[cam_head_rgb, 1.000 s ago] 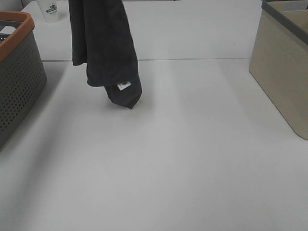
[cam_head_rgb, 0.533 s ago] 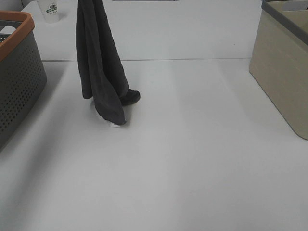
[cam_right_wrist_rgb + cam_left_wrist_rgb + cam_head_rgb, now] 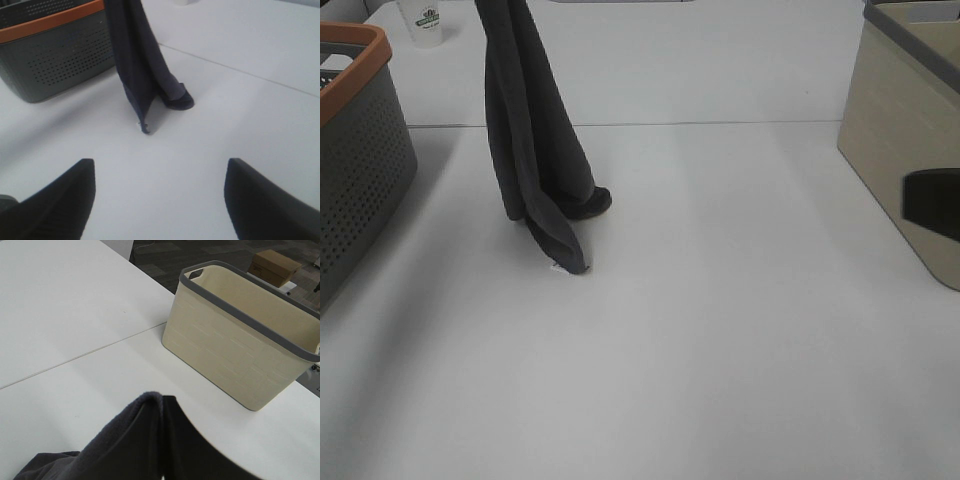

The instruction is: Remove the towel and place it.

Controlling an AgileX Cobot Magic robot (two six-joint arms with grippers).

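The dark charcoal-grey towel hangs in a long fold from above the exterior high view. Its lower end rests bunched on the white table, with a bit of white tag at the tip. In the left wrist view the towel fills the left part of the near edge and covers one of my left gripper's fingers, which hold it up. My right gripper is open and empty, well above the table, facing the towel from a distance. It shows as a dark shape at the right edge of the exterior high view.
A dark grey perforated basket with an orange rim stands at the left, close to the towel. A beige basket with a grey rim stands at the right. A white paper cup is at the far left back.
The towel has come down, so its lower end now rests on the table and has shifted slightly toward the front. My right gripper has entered at the right edge.
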